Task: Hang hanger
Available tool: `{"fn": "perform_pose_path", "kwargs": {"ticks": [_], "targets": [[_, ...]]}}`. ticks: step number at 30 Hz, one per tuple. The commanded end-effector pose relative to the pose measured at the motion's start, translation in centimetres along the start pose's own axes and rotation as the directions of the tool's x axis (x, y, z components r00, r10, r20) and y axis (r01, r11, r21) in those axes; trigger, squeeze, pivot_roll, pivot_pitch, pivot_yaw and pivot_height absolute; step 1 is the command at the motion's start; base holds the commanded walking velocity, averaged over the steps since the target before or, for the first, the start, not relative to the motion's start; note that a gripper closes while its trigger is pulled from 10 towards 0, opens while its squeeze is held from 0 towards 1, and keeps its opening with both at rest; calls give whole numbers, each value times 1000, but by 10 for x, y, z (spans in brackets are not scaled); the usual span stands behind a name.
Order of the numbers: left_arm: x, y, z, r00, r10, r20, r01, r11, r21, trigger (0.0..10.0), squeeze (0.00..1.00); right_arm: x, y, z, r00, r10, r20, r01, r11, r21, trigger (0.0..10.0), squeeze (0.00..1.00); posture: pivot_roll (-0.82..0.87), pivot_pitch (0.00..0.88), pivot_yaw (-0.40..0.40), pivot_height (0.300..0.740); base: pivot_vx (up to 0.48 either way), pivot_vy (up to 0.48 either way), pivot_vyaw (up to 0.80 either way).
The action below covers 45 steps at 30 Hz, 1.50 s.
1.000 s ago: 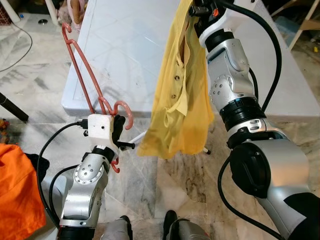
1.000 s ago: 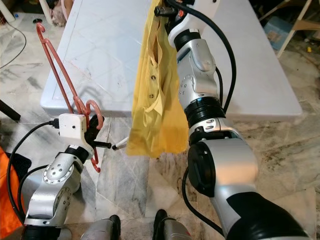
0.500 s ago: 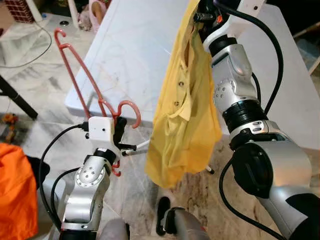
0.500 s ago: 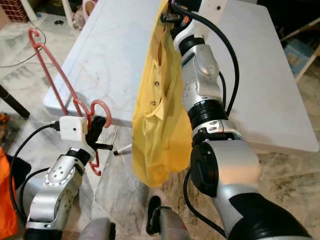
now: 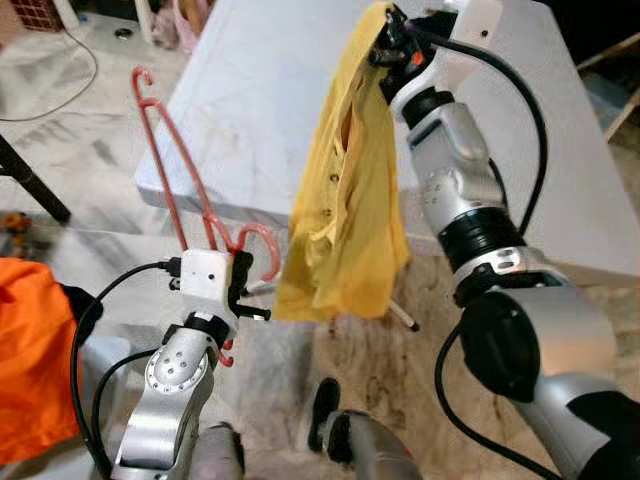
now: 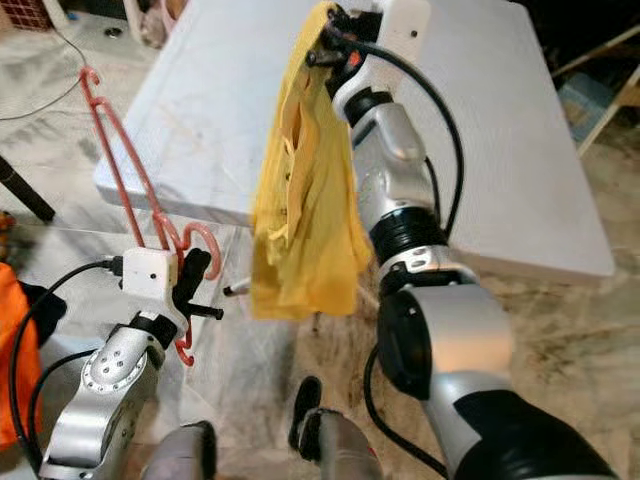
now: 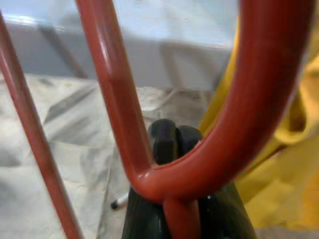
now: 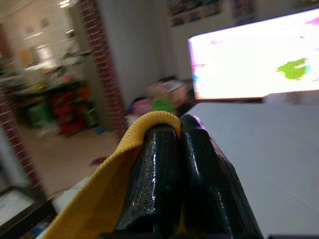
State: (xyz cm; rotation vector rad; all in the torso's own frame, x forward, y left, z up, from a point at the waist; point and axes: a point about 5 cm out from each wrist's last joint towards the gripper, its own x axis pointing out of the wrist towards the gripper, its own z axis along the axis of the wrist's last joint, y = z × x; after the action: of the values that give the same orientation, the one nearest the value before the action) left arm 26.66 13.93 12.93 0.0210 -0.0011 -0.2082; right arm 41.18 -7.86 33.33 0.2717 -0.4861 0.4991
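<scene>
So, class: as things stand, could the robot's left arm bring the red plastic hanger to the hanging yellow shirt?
Probably yes. The left gripper is shut on the red plastic hanger, the yellow shirt hangs close beside it from the right gripper, and nothing stands between them.

I see a glossy red plastic hanger (image 5: pixel 172 160), a soft matt yellow cloth shirt (image 5: pixel 345 210), a smooth white table (image 5: pixel 260 90) with faint scuffs, a veined, polished stone floor (image 5: pixel 90 170), brushed silver arms and 2 textured black fingers (image 8: pixel 199 174).
</scene>
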Motion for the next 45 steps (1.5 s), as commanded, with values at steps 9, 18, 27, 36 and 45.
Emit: {"fn": "perform_pose_path", "kwargs": {"ticks": [9, 18, 27, 36, 45], "targets": [[-24, -6, -1, 1000, -21, -2, 21, 999, -26, 10000, 0, 22, 7, 31, 997, 32, -68, -37, 997, -69, 10000, 0, 286, 319, -155, 740, 0, 0, 0], [-46, 5, -15, 996, 75, -43, -75, 997, 10, 10000, 0, 46, 37, 74, 998, 69, -8, -69, 989, -134, 10000, 0, 311, 345, -172, 740, 0, 0, 0], [-55, 0, -8, 993, 112, -31, -111, 994, 19, 10000, 0, 58, 50, 139, 978, -59, 201, 150, 869, -472, 10000, 0, 391, 394, -197, 740, 0, 0, 0], [-57, 1, -7, 989, 143, -29, -142, 990, 24, 10000, 0, 49, 33, 111, 984, -63, 167, 161, 717, -679, 10000, 0, 400, 395, -200, 740, 0, 0, 0], [-53, 0, -6, 993, 112, -28, -111, 993, 28, 10000, 0, 5, -3, -9, 965, -77, -251, -128, 697, -706, 10000, 1000, 386, 391, -171, 740, 0, 0, 0]]}}
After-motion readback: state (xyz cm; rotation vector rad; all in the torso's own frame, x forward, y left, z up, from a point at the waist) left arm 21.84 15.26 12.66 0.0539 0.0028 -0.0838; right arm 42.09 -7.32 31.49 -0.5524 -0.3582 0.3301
